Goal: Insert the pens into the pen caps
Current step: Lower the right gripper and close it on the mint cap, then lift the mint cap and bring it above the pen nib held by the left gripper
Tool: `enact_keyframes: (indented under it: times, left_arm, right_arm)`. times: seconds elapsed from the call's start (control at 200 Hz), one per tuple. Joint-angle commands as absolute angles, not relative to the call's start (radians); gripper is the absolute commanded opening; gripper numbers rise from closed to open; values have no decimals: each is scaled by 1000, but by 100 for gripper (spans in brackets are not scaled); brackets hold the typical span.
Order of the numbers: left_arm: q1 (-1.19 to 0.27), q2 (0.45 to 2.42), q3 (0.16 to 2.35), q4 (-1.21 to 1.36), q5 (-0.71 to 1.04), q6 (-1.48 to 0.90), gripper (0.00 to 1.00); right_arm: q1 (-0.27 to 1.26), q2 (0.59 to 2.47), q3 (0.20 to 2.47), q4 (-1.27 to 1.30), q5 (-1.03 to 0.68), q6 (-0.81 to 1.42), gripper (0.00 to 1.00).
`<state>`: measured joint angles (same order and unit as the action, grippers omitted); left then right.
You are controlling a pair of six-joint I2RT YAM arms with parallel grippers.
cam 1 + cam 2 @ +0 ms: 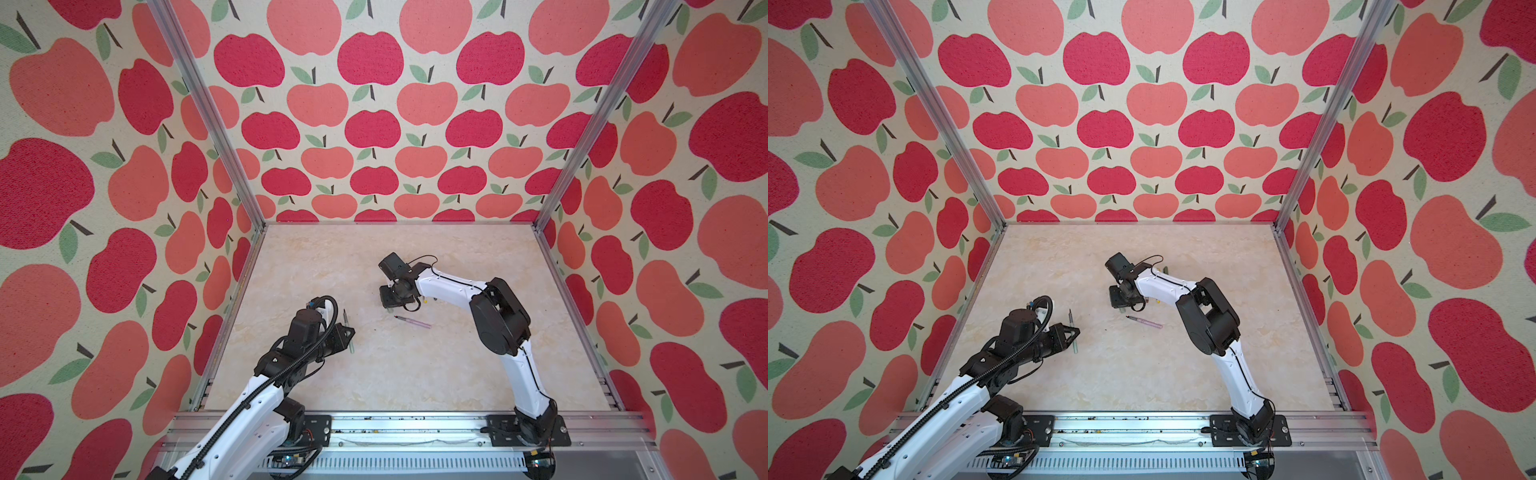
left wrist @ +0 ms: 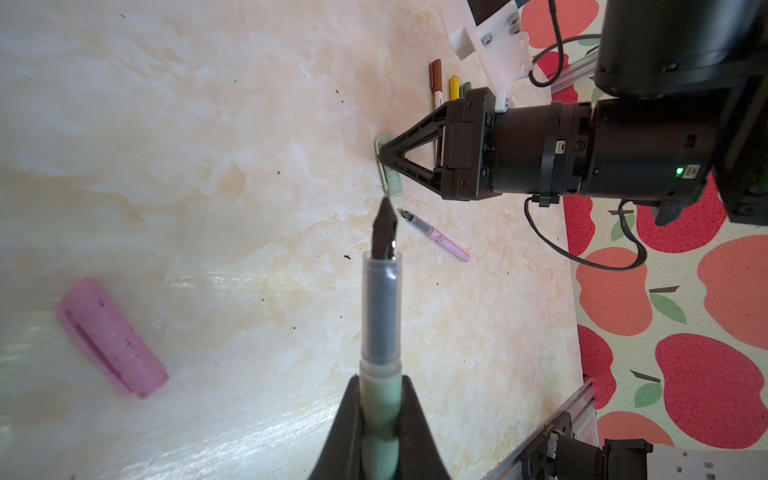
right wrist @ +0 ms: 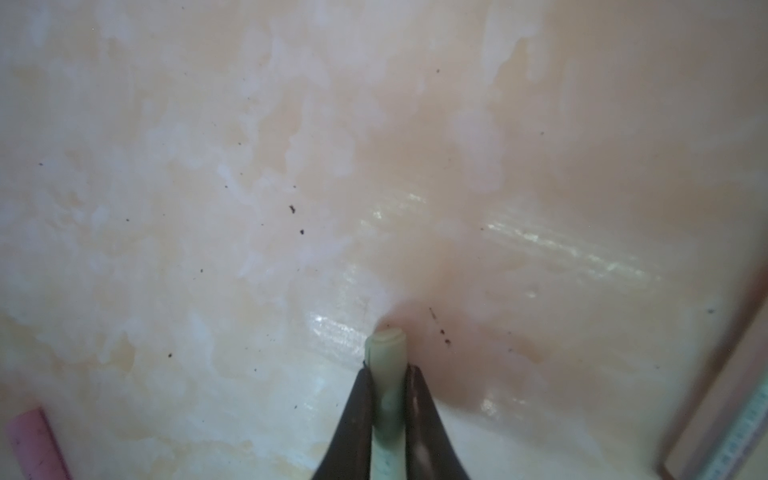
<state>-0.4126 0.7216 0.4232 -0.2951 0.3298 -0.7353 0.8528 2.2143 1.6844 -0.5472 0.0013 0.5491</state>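
My left gripper (image 2: 380, 384) is shut on a pale green pen (image 2: 380, 316), whose dark tip points away toward the right gripper; in both top views this pen (image 1: 348, 332) (image 1: 1074, 332) stands out from the left gripper (image 1: 351, 334) (image 1: 1076, 334). The right gripper (image 3: 388, 374) (image 2: 384, 160) is shut on a pale green pen cap (image 3: 386, 353) (image 2: 391, 180) low over the table. A pink pen (image 1: 413, 321) (image 1: 1144, 322) (image 2: 436, 237) lies uncapped between the arms. The pink pen cap (image 2: 112, 343) (image 3: 35, 444) lies apart on the table.
Brown (image 2: 435, 75), yellow (image 2: 454, 85) and dark green (image 2: 464, 88) caps sit on pens lying behind the right gripper. Apple-patterned walls with metal posts enclose the marble table (image 1: 374, 374). An aluminium rail (image 1: 374, 428) carrying both arm bases runs along the front edge.
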Motion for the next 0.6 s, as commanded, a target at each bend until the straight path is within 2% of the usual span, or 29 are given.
enact_keyframes:
  times: [0.0, 0.27, 0.59]
  left_arm:
    - [-410, 729, 436, -274, 348, -721, 0]
    - [-422, 786, 444, -229, 414, -710, 0]
    - [-544, 923, 472, -85, 426, -698, 0]
  right_arm:
    - [868, 2230, 1635, -598, 21, 534, 5]
    - [867, 2139, 1590, -552, 33, 540, 4]
    - [846, 1945, 1528, -459, -3, 593, 5]
